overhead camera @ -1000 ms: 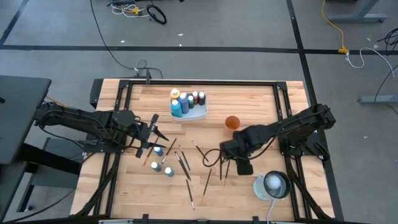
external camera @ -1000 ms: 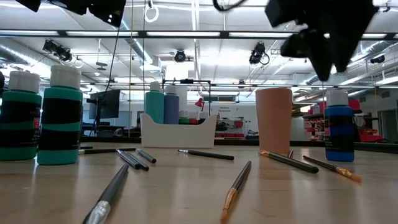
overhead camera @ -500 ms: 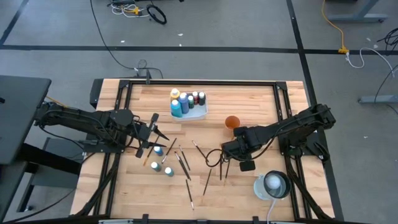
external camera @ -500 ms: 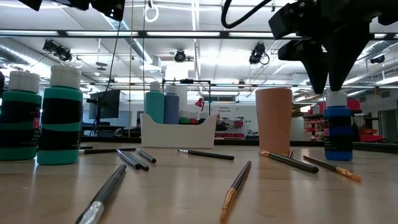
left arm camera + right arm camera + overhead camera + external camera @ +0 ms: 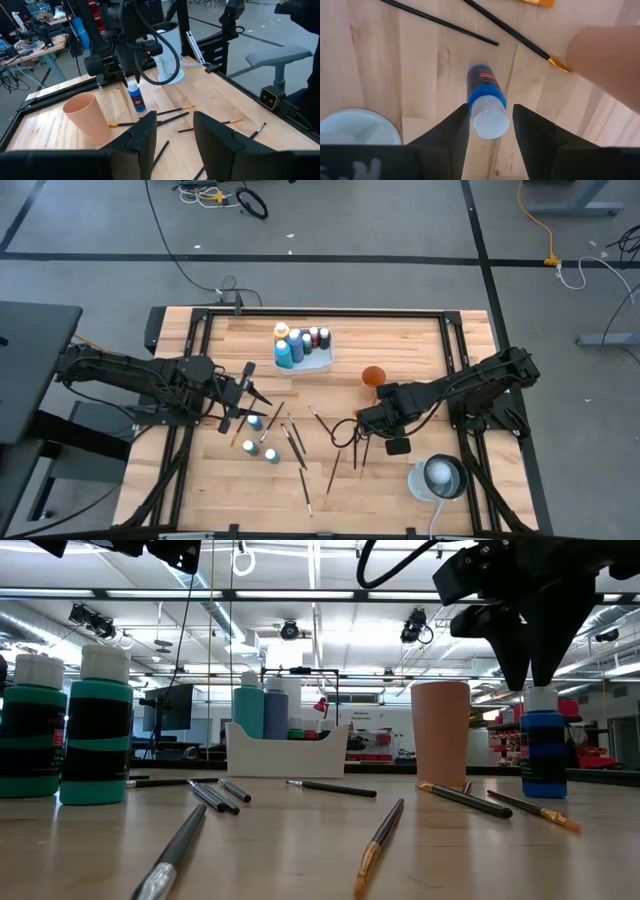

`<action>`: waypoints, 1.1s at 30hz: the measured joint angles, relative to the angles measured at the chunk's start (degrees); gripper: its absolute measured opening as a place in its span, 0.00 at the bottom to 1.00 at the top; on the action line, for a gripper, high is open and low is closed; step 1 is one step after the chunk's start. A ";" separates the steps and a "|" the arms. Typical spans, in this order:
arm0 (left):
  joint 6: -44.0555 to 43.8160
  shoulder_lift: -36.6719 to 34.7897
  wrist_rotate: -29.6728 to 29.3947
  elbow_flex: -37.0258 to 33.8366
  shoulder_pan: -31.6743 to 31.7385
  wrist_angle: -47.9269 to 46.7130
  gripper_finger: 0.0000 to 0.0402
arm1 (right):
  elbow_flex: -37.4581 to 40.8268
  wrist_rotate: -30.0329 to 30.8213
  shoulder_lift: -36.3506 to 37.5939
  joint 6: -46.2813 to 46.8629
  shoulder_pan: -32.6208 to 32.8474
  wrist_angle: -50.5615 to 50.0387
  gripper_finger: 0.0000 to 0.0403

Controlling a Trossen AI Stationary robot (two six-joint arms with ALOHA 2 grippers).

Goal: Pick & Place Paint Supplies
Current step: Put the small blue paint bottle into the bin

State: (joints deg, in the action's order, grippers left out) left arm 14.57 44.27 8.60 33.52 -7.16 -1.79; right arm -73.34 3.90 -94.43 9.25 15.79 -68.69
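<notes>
— One bottle is within reach right now, not yet held: the blue paint bottle (image 5: 487, 97) standing on the bench (image 5: 400, 350) beside the orange-brown cup (image 5: 373, 376). The right tool (image 5: 489, 125) hangs directly over its white cap, fingers parted with the cap showing between them, nothing gripped yet.

— How should it go down?

— Straight down, I'd say, keeping the cap centred in the gap so neither finger clips the shoulder and tips it. Close below the cap on the body, then lift vertically; the cup is near, so no sideways drift.

— Which way does the bottle point?

— Upright, long axis vertical, cap up toward the wrist camera. The low view shows it standing square under the dark fingers.

— And the other arm?

— The left tool (image 5: 243, 393) waits over the bench's left part, fingers apart and empty, near loose paintbrushes (image 5: 296, 442) and two teal bottles (image 5: 261, 449). More bottles already stand in the white tray (image 5: 322, 361) at the far edge.
</notes>
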 joint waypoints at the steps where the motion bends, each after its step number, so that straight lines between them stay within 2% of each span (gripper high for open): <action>1: 0.00 -0.02 0.00 0.00 0.00 -0.01 0.35 | 0.00 0.00 0.00 0.50 0.00 0.00 0.39; 11: 0.38 0.00 0.00 -0.04 0.00 -0.03 0.35 | 7.08 -2.74 0.26 0.95 0.00 2.18 0.39; 33: 0.69 0.00 0.00 -0.04 0.00 -0.01 0.35 | 6.93 -1.92 1.46 -0.26 -0.04 7.08 0.39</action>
State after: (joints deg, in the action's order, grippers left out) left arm 15.27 44.27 8.60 33.47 -7.16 -1.80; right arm -66.41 1.98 -92.97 8.99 15.75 -61.60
